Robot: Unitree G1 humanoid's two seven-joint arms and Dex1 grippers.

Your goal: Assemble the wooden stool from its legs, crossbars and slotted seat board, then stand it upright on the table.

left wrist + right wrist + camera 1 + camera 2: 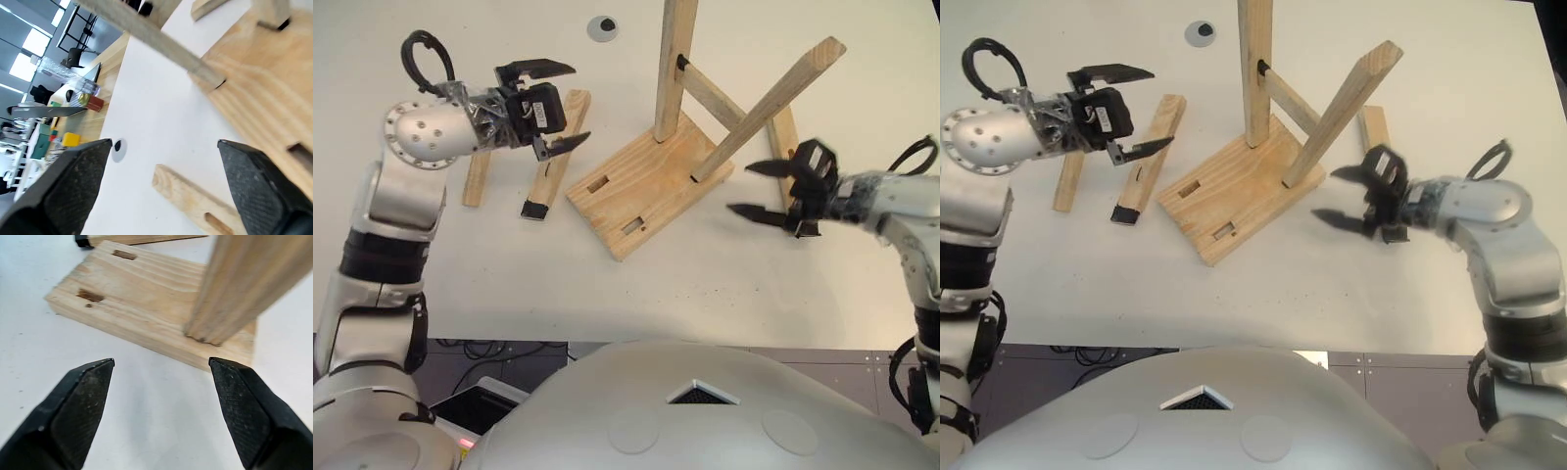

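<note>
The slotted seat board (641, 191) lies flat mid-table with two empty slots near its front end. Two legs stand in it: one upright (674, 69), one leaning right (773, 103), joined by a crossbar (710, 93). Another wooden piece (784, 137) lies behind the leaning leg. A loose leg with a black end (558, 157) and a shorter piece (477, 178) lie at the left. My left gripper (563, 106) hovers open above the loose leg. My right gripper (740, 188) is open just right of the board (146, 298), facing the leaning leg (249, 284).
A small grey disc (602, 27) sits at the back of the white table (509, 284). The table's front edge runs close below both arms. In the left wrist view, shelves and clutter stand in the room beyond the table.
</note>
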